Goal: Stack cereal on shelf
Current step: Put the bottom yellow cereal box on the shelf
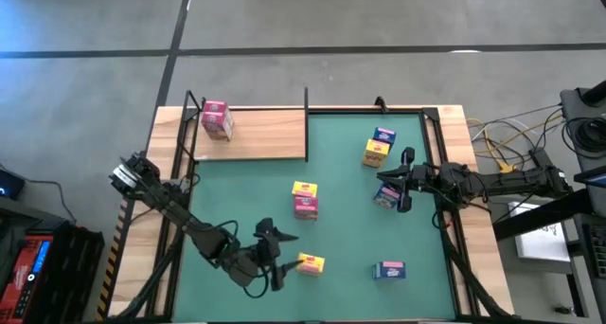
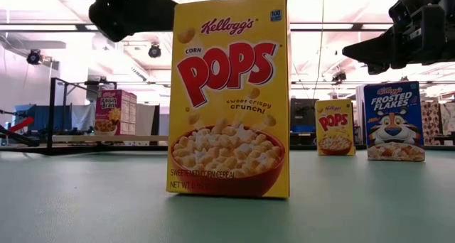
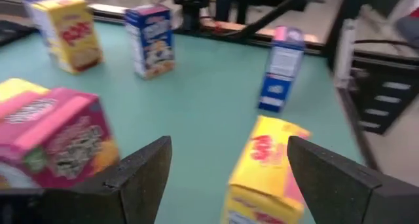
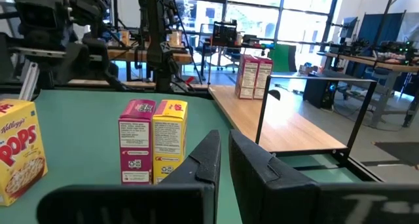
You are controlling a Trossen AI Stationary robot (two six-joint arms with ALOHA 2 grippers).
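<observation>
We judge the step in hand to be the approach for a pick: our left claw hangs wide open and empty near the bench's front edge, just beside a yellow cereal box. The shelf at the bench's far left corner carries only pink cereal boxes, with the other boxes scattered over the bench. Our right claw waits shut and empty near the right edge; next we need the left fingers astride the yellow box, then closed.
</observation>
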